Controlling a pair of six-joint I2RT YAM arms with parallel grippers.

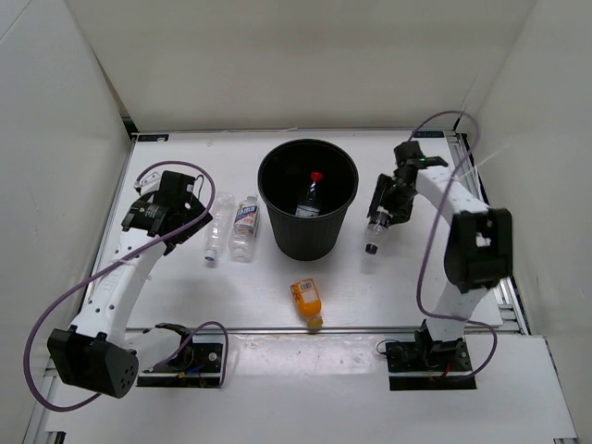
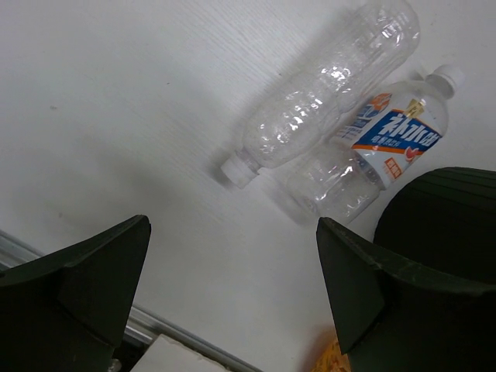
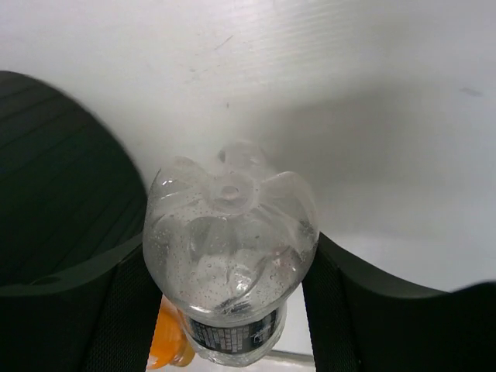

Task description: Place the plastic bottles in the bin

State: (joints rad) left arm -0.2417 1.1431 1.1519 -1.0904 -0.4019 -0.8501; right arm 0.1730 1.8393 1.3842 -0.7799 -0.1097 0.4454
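Observation:
The black bin [image 1: 308, 196] stands at the table's middle back, with the red-capped bottle [image 1: 312, 196] lying inside. My right gripper [image 1: 381, 217] is shut on the dark-capped clear bottle [image 1: 375, 233], held beside the bin's right wall above the table; its base faces the wrist camera [image 3: 230, 248]. My left gripper [image 1: 182, 227] is open and empty, left of the plain clear bottle [image 1: 215, 233] and the blue-white labelled bottle [image 1: 244, 227], which lie side by side left of the bin. Both show in the left wrist view, plain [image 2: 322, 97] and labelled [image 2: 380, 151]. The squat orange bottle [image 1: 307, 302] lies in front of the bin.
White walls enclose the table on three sides. An aluminium rail [image 1: 314, 328] runs along the near edge by the arm bases. The bin's wall shows in the left wrist view [image 2: 442, 225] and the right wrist view [image 3: 62, 178].

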